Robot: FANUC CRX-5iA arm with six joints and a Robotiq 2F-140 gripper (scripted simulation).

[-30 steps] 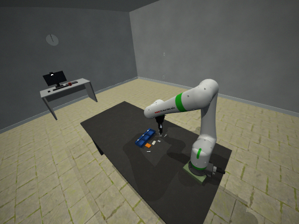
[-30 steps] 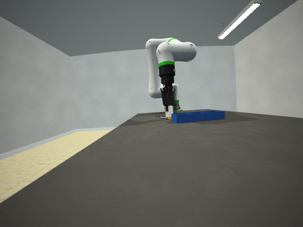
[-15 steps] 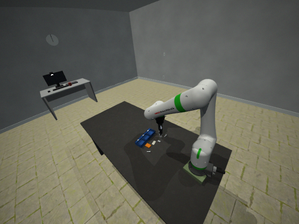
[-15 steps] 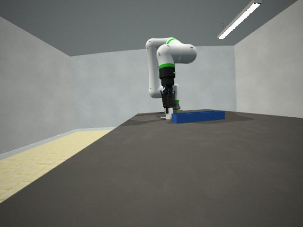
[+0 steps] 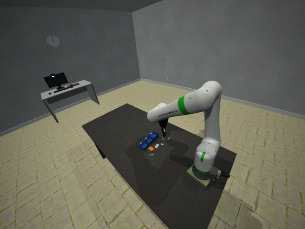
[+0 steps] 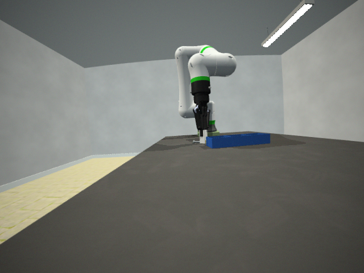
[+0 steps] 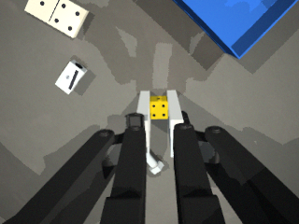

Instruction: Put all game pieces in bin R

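Note:
A small yellow die (image 7: pixel 159 108) sits on the dark table between my finger pads. My gripper (image 7: pixel 158 105) points straight down at table level and is shut on the die, with both pads against its sides. It also shows in the top view (image 5: pixel 163 137) and in the exterior view (image 6: pixel 202 137). The blue bin (image 7: pixel 219 0) (image 5: pixel 148 140) with several compartments lies just beyond the gripper, apart from it. No letter mark on the bin is readable. A white domino (image 7: pixel 56 10) lies to the left on the table.
A metal bolt (image 7: pixel 155 163) lies under the fingers, behind the die. Another bolt (image 5: pixel 151 154) lies nearer the table's front. The robot base (image 5: pixel 201 170) stands at the right.

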